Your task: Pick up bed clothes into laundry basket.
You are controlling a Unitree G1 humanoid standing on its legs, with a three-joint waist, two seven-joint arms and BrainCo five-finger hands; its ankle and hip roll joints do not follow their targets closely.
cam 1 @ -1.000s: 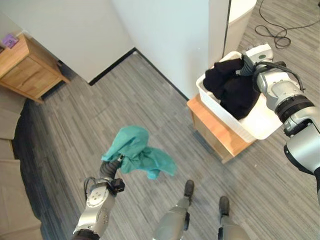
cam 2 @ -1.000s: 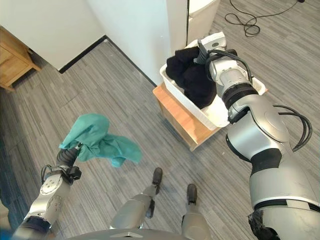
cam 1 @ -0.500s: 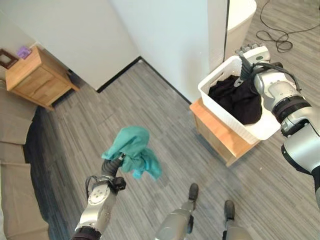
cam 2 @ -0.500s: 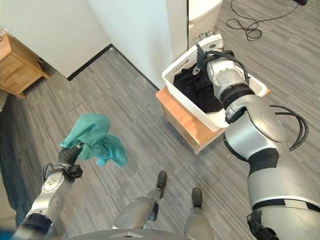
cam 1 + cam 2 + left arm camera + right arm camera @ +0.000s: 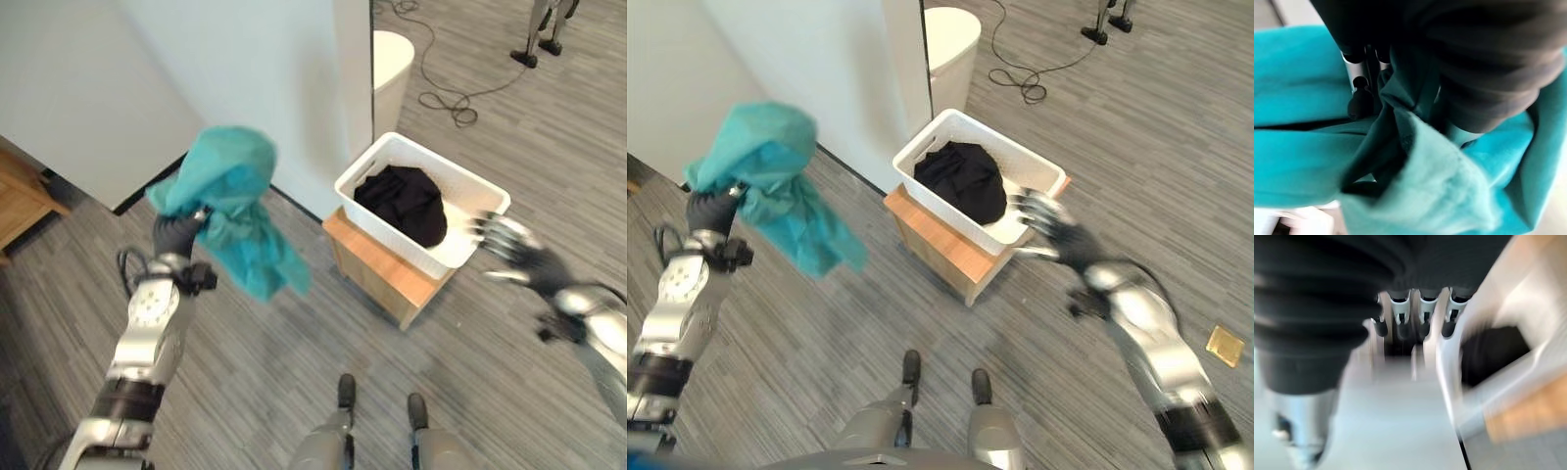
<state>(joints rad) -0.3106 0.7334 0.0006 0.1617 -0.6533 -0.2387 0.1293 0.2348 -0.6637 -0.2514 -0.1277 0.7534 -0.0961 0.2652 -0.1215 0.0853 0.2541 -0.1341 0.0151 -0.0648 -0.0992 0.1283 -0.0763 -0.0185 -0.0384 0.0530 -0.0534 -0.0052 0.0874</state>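
Observation:
My left hand (image 5: pixel 177 233) is raised at the left, shut on a teal cloth (image 5: pixel 233 213) that bunches over it and hangs down to the right; in the left wrist view the teal cloth (image 5: pixel 1308 161) wraps round the fingers (image 5: pixel 1359 93). A white laundry basket (image 5: pixel 490 201) stands on a low wooden stand (image 5: pixel 377 269) with a black garment (image 5: pixel 404 201) inside. My right hand (image 5: pixel 514 255) hovers open just right of the basket, fingers spread towards its rim, holding nothing. In the right wrist view the straight fingers (image 5: pixel 1422 313) point at the basket's white rim (image 5: pixel 1449 367).
A white wall (image 5: pixel 225 69) runs behind the basket, with a cream round bin (image 5: pixel 392 59) past its corner. A black cable (image 5: pixel 446 93) lies on the grey plank floor (image 5: pixel 274 372). A wooden cabinet (image 5: pixel 20 201) sits at far left. A small gold square (image 5: pixel 1225 345) lies on the floor at right.
The camera has swung. My left hand has lifted the teal cloth high and towards the basket. My right hand has let go of the black garment and drawn back out of the basket.

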